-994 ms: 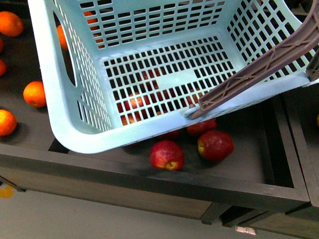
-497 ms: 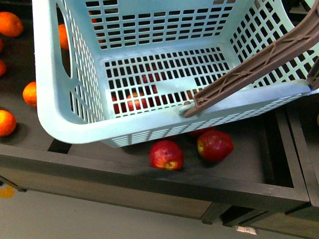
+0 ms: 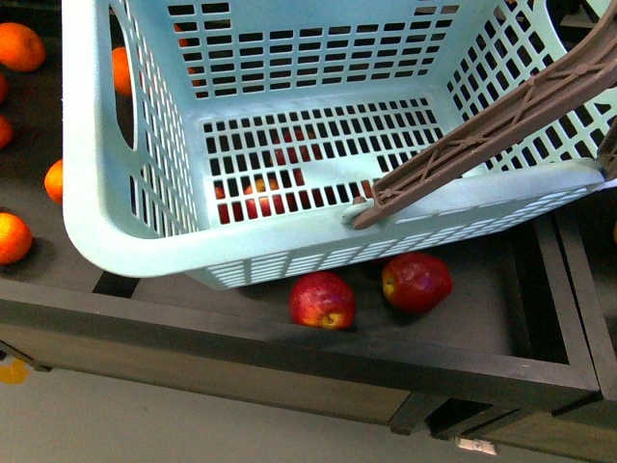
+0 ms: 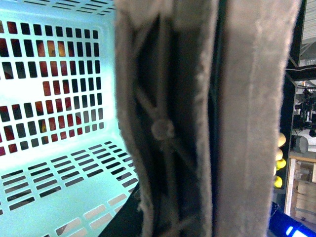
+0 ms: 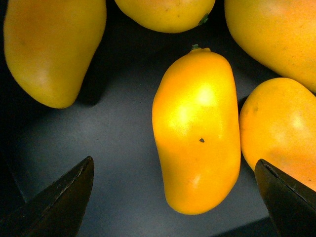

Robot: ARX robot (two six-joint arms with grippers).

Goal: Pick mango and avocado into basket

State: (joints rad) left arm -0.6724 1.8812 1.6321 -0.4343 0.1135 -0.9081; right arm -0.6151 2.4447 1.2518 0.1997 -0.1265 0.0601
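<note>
The light blue basket [image 3: 125, 222] hangs tilted above a dark crate and is empty; red apples show through its slotted floor. Its brown ribbed handle [image 3: 482, 135] runs up to the right edge of the front view. In the left wrist view my left gripper [image 4: 207, 148] is shut on that handle [image 4: 163, 128], with the basket's floor [image 4: 59, 163] beside it. My right gripper [image 5: 173, 163] is open over a dark bin floor, and the mango [image 5: 195, 133] lies between its dark fingertips [image 5: 69, 197], untouched. Several more mangoes surround it. The avocado is out of view.
Two red apples [image 3: 323, 299] [image 3: 416, 282] lie in the crate under the basket, behind its front board [image 3: 289, 352]. Oranges [image 3: 19, 45] [image 3: 13, 237] sit in the bin to the left. Neighbouring mangoes [image 5: 49, 49] [image 5: 281, 128] lie close on either side.
The basket has swung and tipped: its near corner moved left and up, and the slotted near wall now faces the camera. The apples and oranges stayed put.
</note>
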